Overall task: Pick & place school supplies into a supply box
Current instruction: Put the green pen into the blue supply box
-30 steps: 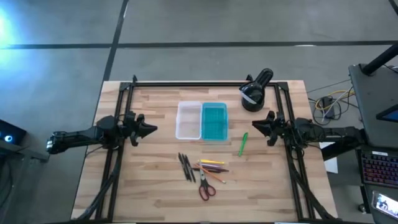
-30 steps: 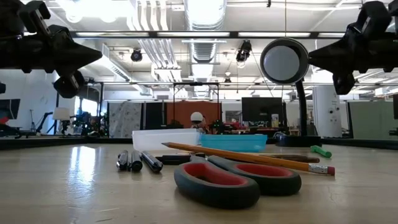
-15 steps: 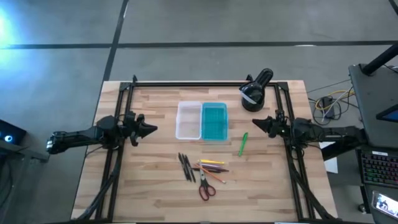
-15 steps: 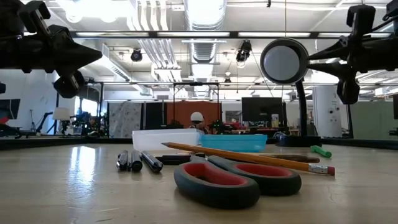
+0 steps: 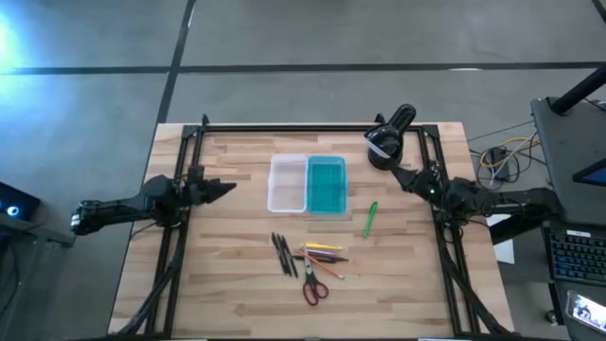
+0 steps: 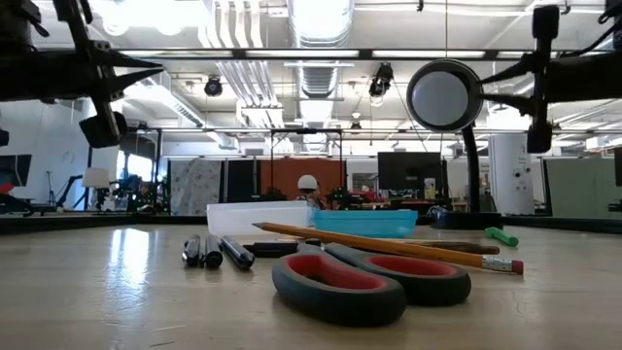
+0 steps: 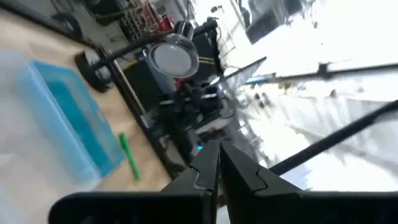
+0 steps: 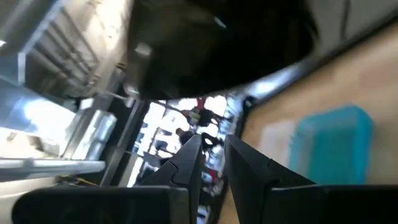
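Supply box mid-table, between left hand and right hand, apart

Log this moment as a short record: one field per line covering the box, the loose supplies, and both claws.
supply box: open on the table, clear half beside teal half, nothing visible inside
green marker: alone, on the teal half's side of the box
dark pens: on the table, outside the box
pencils: beside the pens
scissors: next to the pencils
left claw: shut, empty, above the table's left edge
right claw: holds nothing, near the black lamp
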Tool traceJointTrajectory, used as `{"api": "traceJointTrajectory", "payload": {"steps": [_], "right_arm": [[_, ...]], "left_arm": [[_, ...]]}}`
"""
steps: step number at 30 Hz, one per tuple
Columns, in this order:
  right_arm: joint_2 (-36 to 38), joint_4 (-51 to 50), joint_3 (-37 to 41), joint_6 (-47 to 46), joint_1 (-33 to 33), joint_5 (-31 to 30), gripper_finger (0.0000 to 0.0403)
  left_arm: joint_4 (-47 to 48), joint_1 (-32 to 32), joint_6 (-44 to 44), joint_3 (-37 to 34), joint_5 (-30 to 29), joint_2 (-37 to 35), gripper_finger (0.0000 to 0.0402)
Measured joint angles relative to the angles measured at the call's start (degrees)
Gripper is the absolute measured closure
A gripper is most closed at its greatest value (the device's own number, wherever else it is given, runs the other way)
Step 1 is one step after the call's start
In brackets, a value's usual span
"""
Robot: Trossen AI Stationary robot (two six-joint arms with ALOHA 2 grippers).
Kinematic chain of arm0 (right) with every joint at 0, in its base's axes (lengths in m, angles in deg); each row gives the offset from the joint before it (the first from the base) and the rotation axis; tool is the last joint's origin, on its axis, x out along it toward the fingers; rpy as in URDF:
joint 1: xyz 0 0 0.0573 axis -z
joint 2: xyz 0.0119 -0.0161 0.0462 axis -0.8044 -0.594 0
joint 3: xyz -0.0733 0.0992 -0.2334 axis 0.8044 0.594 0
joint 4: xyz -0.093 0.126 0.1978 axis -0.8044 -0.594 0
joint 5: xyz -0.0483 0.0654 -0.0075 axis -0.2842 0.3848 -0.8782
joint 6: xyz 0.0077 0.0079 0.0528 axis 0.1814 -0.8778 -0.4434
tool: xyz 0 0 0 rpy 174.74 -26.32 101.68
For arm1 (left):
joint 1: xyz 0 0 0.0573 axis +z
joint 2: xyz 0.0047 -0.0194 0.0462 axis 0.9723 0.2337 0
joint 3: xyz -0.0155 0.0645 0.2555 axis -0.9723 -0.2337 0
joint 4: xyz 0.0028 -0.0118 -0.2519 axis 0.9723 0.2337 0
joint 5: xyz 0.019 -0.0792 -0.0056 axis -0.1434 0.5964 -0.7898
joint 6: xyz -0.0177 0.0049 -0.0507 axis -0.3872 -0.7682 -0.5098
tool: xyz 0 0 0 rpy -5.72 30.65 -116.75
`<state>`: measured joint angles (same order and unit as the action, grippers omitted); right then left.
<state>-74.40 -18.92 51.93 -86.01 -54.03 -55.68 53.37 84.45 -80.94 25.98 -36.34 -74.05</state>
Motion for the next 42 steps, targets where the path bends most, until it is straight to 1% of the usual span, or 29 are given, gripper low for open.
{"api": "traceJointTrajectory", "payload": {"steps": [4,5,7,10,13,15,16,18,19,22,26,30,33,38,42], "right_arm": [[-7.8,-0.7,-0.5,-9.4,0.0,0.8,0.0339],[-10.1,-2.2,-1.3,-12.1,0.0,1.2,0.0338],[-14.7,-8.2,-4.2,-17.8,0.0,3.5,0.0333],[-22.1,-24.7,-12.4,-23.8,0.0,11.4,0.0321],[-30.4,-43.5,-23.0,-26.0,0.0,18.0,0.0309],[-36.3,-54.9,-29.9,-26.7,0.0,21.0,0.0302],[-39.1,-59.4,-32.8,-26.9,0.0,22.6,0.0298],[-45.0,-64.7,-37.5,-26.4,0.0,25.9,0.0288],[-47.6,-66.0,-39.0,-25.6,0.0,27.5,0.0282],[-55.3,-65.7,-42.0,-24.6,-0.1,30.8,0.0259],[-63.8,-65.2,-44.3,-25.3,0.0,31.1,0.0213],[-68.9,-64.3,-44.8,-25.4,0.0,32.6,0.0169],[-71.6,-61.7,-44.4,-26.3,0.0,33.5,0.0145],[-75.6,-60.7,-44.3,-27.7,0.0,32.8,0.013],[-78.1,-60.2,-44.3,-31.2,0.0,31.6,0.014]], "left_arm": [[-0.8,0.0,-0.3,0.0,-8.4,0.1,0.0401],[-0.9,0.0,-0.5,0.0,-10.0,0.1,0.0401],[-0.2,0.0,-0.3,0.0,-11.2,0.1,0.0401],[1.5,0.0,1.6,0.0,-11.5,0.3,0.0401],[3.8,0.0,2.2,0.0,-11.6,0.3,0.0401],[4.2,0.0,3.2,0.0,-12.0,0.5,0.0401],[4.7,0.0,3.7,0.0,-12.8,0.5,0.0401],[5.2,0.0,3.7,0.0,-13.0,0.6,0.0401],[5.3,0.0,3.6,0.0,-13.0,0.6,0.0401],[5.8,0.0,3.5,0.0,-13.0,0.6,0.0401],[6.3,0.0,3.2,0.0,-13.0,0.6,0.0401],[6.7,0.0,1.1,0.0,-12.9,0.7,0.0401],[6.9,0.0,1.1,0.0,-12.7,0.7,0.0401],[7.3,0.1,2.2,0.0,-12.5,0.7,0.0401],[7.3,0.1,4.2,0.0,-12.5,0.7,0.0401]]}}
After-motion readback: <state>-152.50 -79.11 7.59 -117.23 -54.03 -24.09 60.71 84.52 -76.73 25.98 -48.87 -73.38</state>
